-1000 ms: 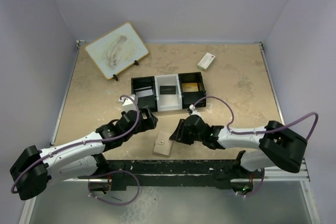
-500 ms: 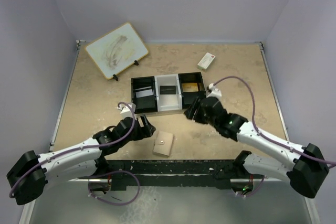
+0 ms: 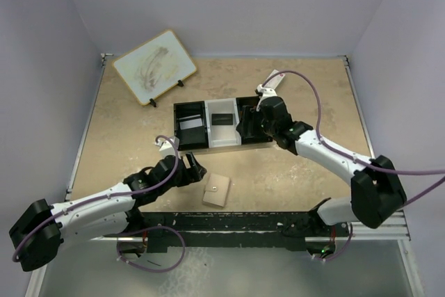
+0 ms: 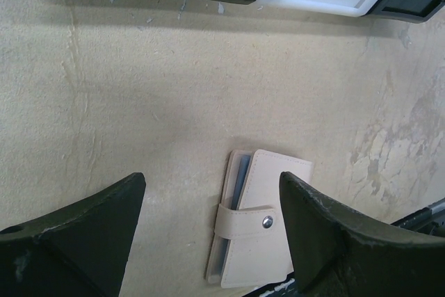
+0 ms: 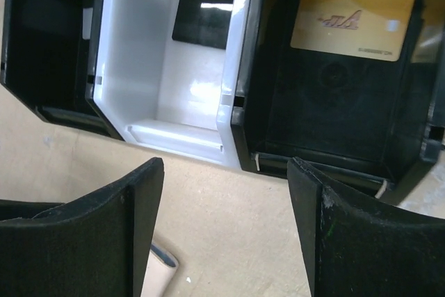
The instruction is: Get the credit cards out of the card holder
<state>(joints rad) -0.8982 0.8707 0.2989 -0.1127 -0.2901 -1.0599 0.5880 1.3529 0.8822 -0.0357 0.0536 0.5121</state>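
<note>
The tan card holder (image 3: 217, 190) lies snapped shut on the table near the front edge, a strip of pale blue showing at its side (image 4: 261, 227). My left gripper (image 3: 193, 170) is open just to its left. In the left wrist view its right jaw partly hides the holder without touching it. My right gripper (image 3: 245, 126) hangs open and empty over the front wall of the tray (image 3: 206, 147). One gold credit card (image 5: 351, 24) lies in the right black compartment and a black card (image 5: 201, 17) in the white middle one. A pale card (image 3: 189, 122) is in the left compartment.
A white board on a stand (image 3: 154, 66) leans at the back left. A white box with a red mark (image 3: 274, 80) sits at the back, behind the right arm's cable. A black rail (image 3: 229, 222) runs along the front edge, close to the card holder.
The right gripper has swung from beside the card holder up to the tray's right compartment, its jaws widening. The left gripper drew back a little toward the near left.
</note>
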